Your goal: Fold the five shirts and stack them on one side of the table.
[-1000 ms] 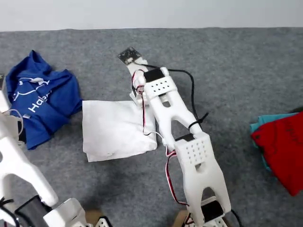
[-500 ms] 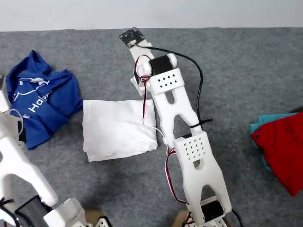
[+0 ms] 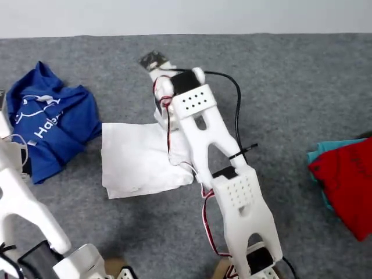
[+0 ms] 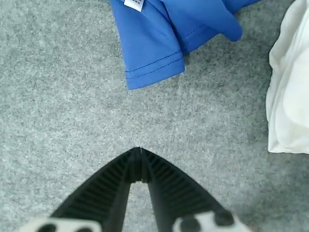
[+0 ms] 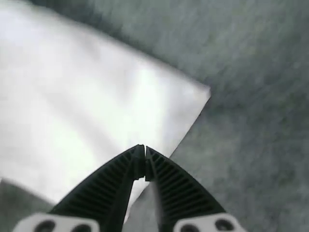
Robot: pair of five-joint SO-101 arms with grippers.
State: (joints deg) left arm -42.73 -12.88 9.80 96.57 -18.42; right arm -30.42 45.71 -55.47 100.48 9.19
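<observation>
A folded white shirt (image 3: 139, 160) lies left of the table's middle. My right gripper (image 5: 145, 148) is shut above its far right corner (image 5: 193, 96), with nothing visibly held. A crumpled blue shirt (image 3: 49, 119) with white print lies at the far left. My left gripper (image 4: 140, 151) hangs shut over bare grey carpet, a little short of the blue shirt's sleeve hem (image 4: 154, 53), with the white shirt's edge (image 4: 289, 96) off to one side. A red shirt (image 3: 346, 177) rests on a teal one (image 3: 325, 150) at the right edge.
Grey carpet (image 3: 290, 87) covers the table up to a pale wall at the back. The right arm (image 3: 224, 168) stretches from the front edge across the middle. The left arm (image 3: 23, 203) stands at the front left corner.
The right arm's wrist swung toward the far edge, then came back and to the left over the white shirt's far corner. The shirts and the left arm stayed put.
</observation>
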